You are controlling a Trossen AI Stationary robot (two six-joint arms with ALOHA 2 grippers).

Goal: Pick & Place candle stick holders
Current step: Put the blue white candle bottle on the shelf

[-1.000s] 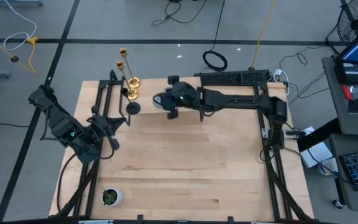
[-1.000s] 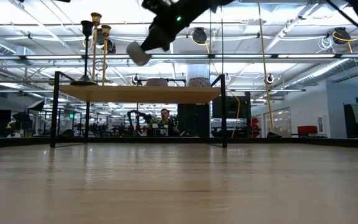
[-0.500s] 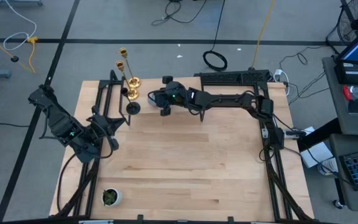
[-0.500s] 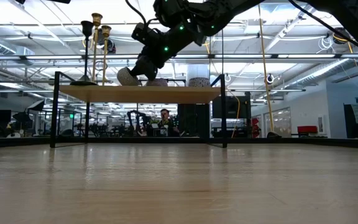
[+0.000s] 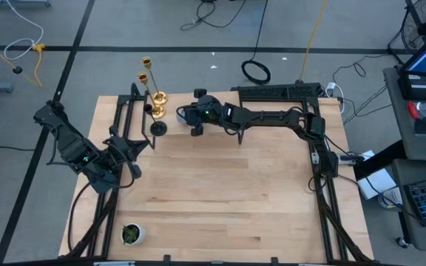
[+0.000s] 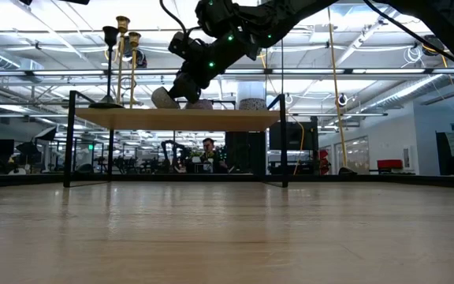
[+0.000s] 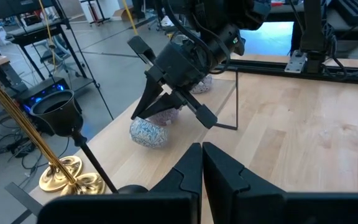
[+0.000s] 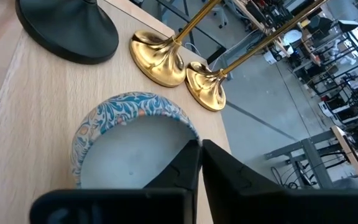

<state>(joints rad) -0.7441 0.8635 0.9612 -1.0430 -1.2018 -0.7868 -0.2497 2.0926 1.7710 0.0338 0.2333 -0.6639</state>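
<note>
My right gripper (image 8: 201,151) reaches to the table's far left and is shut on a small round cup (image 8: 126,146), blue-patterned outside and white inside. The cup sits at the top of a raised wooden shelf (image 6: 211,118). Two gold candlesticks (image 8: 160,59) (image 8: 207,84) and a shorter black one (image 8: 73,25) stand by their round bases just beyond the cup. They also show in the high view (image 5: 156,100). Two more cups (image 7: 169,115) (image 7: 199,84) rest on the shelf behind my right gripper. My left gripper (image 7: 202,160) is shut and empty at the table's left (image 5: 135,144). My right gripper holds the cup by its rim (image 8: 188,132) on the side nearest the arm, one finger inside the cup and one outside. The fingers slant down from the table's right side. The cup (image 6: 164,98) is slightly tilted with its bottom at the shelf top.
A small green plant in a white pot (image 5: 132,234) stands near the table's near left corner. Thin black frame legs (image 7: 235,93) carry the shelf. The wooden table (image 5: 235,199) spreads between the arms.
My right gripper has carried the cup from up in the air down and toward the table's far left, to the shelf beside the black candlestick. Over the last half second it has stayed almost still there, remaining shut on the cup.
</note>
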